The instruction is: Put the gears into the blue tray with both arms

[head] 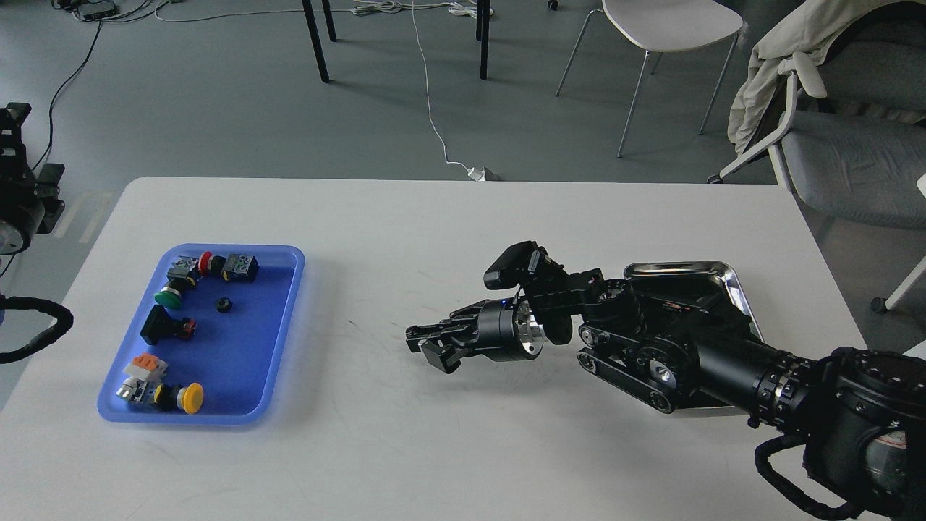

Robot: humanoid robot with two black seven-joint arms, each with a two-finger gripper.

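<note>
Right arm (694,354): is stretched from the 4 o'clock corner toward the middle of the tabletop (463,239), low over it.
Right gripper (427,347): is pointed toward 9 o'clock; whether its fingers are parted or holding anything cannot be told, as they are seen dark and nearly end-on.
Left arm (22,217): is seen only at the 9 o'clock edge, off the tabletop; its gripper is partly seen.
Blue tray (286,318): is set at the 9 o'clock side of the tabletop.
Gear (223,305): one is lain inside the blue tray, toward its 12 o'clock half, apart from the switches (181,278) lined along the 9 o'clock side.
Steel tray (723,275): is set at 3 o'clock, partly covered by the right arm.
</note>
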